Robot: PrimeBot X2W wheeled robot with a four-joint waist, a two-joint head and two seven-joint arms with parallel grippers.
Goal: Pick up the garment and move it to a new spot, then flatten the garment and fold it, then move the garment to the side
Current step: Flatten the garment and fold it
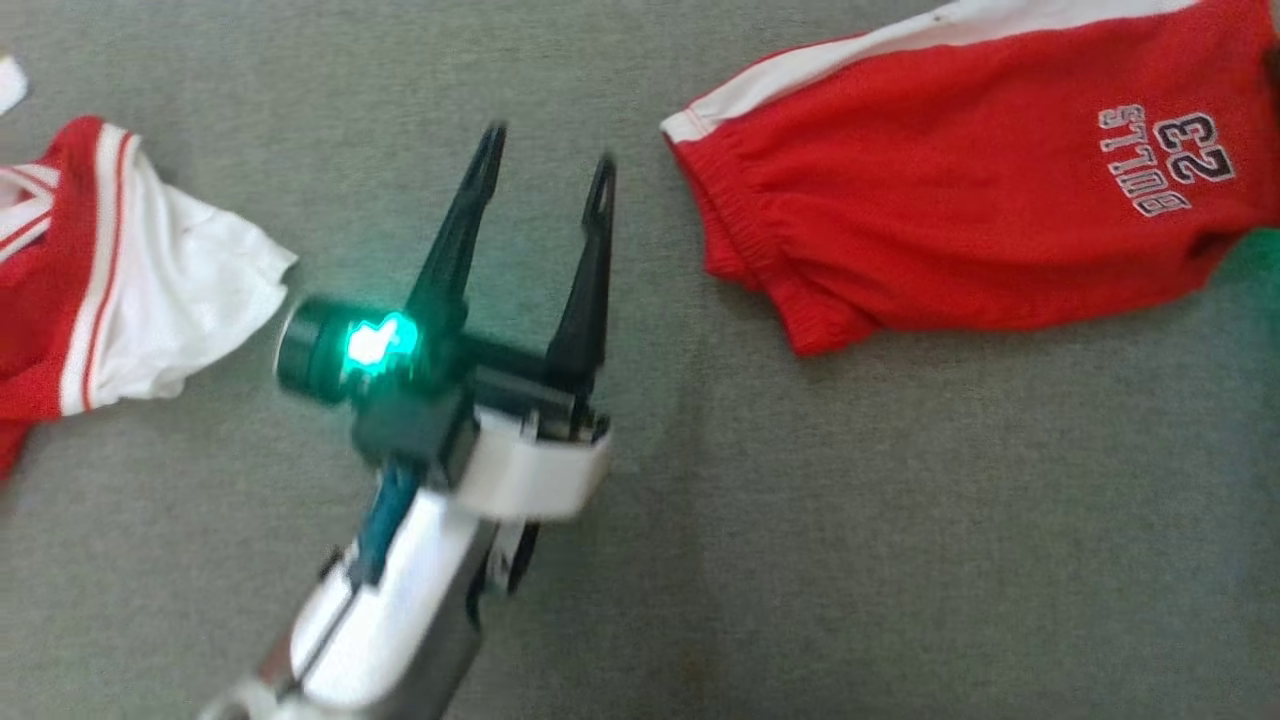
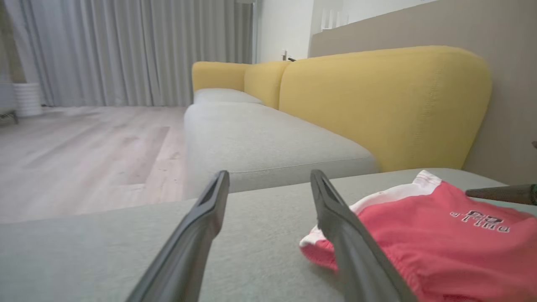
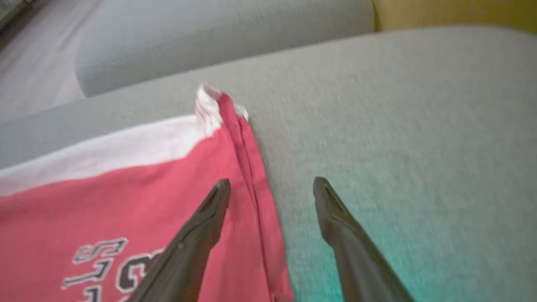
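Note:
The garment (image 1: 950, 200) lies at the upper right of the head view: red mesh with a white side panel, a gathered edge and black "BULLS 23" lettering. My left gripper (image 1: 548, 150) hovers open over bare grey cushion to the garment's left, nothing between its fingers. In the left wrist view the left gripper (image 2: 269, 176) points past the garment (image 2: 440, 239), which lies just right of its right finger. My right gripper (image 3: 272, 182) is open and straddles the garment's (image 3: 105, 188) seamed edge, one finger over red fabric and the other over cushion.
A second red piece with white panels and striped trim (image 1: 100, 270) lies crumpled at the left edge. Everything rests on a grey cushion (image 1: 800, 550). Beyond it are another grey seat (image 2: 260, 142), yellow sofa backs (image 2: 377, 105) and a wooden floor (image 2: 84, 147).

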